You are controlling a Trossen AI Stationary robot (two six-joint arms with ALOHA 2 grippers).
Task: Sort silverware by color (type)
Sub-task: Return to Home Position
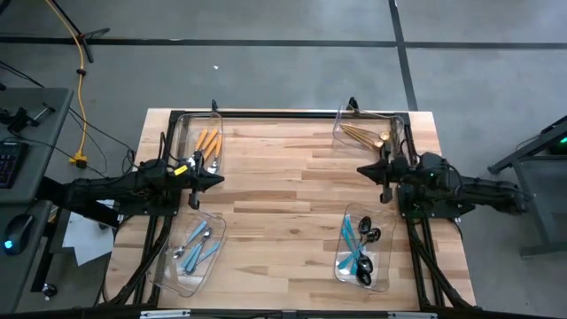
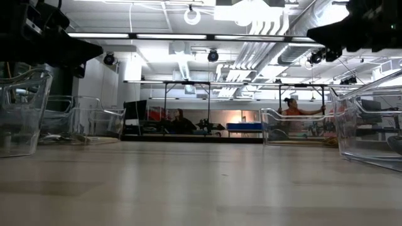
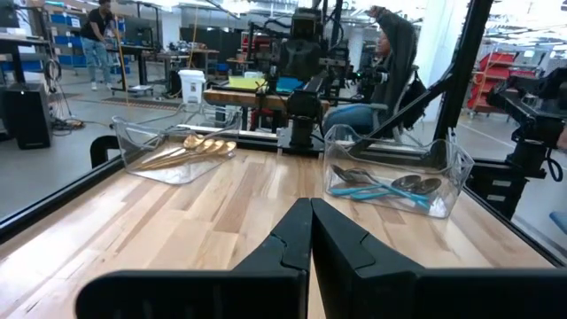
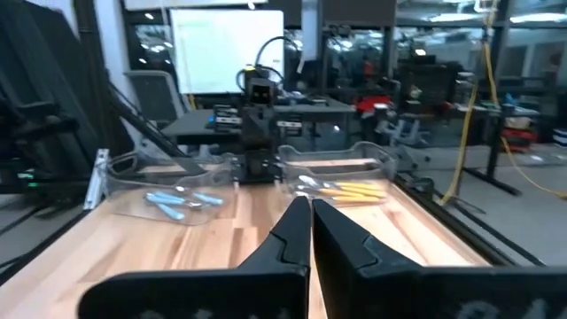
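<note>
Wooden table (image 1: 283, 204) with a black frame rail (image 1: 283, 113) along its far edge. "Near" means the lower edge in the overhead view.

- Off the table, left: desk with a keyboard (image 1: 7, 164); yellow cable (image 1: 81, 89) on the floor.
- Far left clear bin (image 1: 180, 133): orange-handled pieces (image 1: 208, 142), lying together.
- Near left clear bin (image 1: 168, 266): light-blue-handled pieces (image 1: 197, 246), loosely heaped.
- Left gripper (image 1: 218, 181): above the left edge, between the two left bins, pointing toward the middle. Fingers pressed together, holding nothing.
- Centre: bare planks between the two grippers.
- Right gripper (image 1: 361, 169): above the right edge, between the two right bins, facing the left one. Fingers pressed together, holding nothing.
- Far right clear bin (image 1: 340, 131): gold pieces (image 1: 368, 135), fanned out with handles toward the table's middle.
- Near right clear bin (image 1: 383, 275): teal-handled black pieces (image 1: 359, 252), with spoon bowls at both ends of the pile.
- Beyond the right edge, from the left wrist camera: a seated person (image 3: 390, 62) behind the right arm's base.
- Table-height view: bin walls stand at both sides and the arms show as dark shapes overhead.
</note>
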